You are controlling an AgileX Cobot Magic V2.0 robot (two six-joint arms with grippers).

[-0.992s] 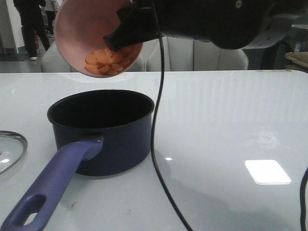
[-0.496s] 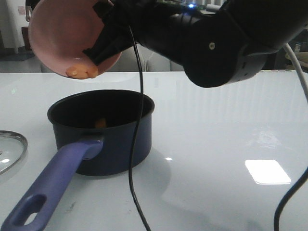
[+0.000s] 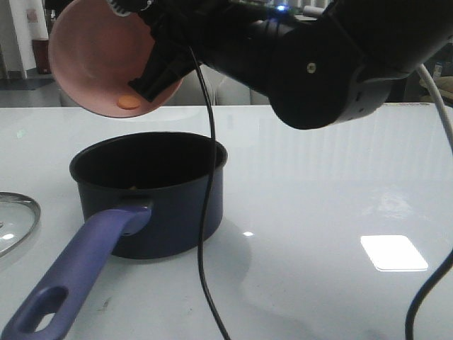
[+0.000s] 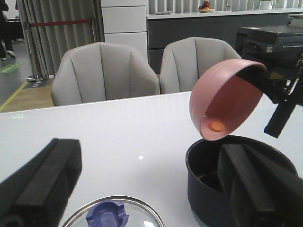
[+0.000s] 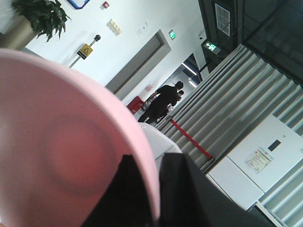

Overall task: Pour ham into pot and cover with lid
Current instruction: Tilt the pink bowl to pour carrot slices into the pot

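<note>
The pink bowl is held tipped steeply over the pot, its mouth turned downward and toward the camera in the front view. It is clamped at the rim by the right gripper, one black finger inside and one outside; the pinch on the rim is seen close up in the right wrist view.

One piece of ham is seen stuck low on the bowl's inner wall, just above the lip; the same orange disc appears in the left wrist view. A pale fleck shows at the pot's near inner edge and some brownish bits on its floor, possibly ham, though the dark interior leaves this uncertain.

The pot stands on the white table, its purple handle angled toward the near left.

The lid lies flat on the table beside the pot, on its left, blue knob up, and only its edge is caught in the front view.

The left gripper is held above the lid with its fingers spread wide, nothing between them.
</note>
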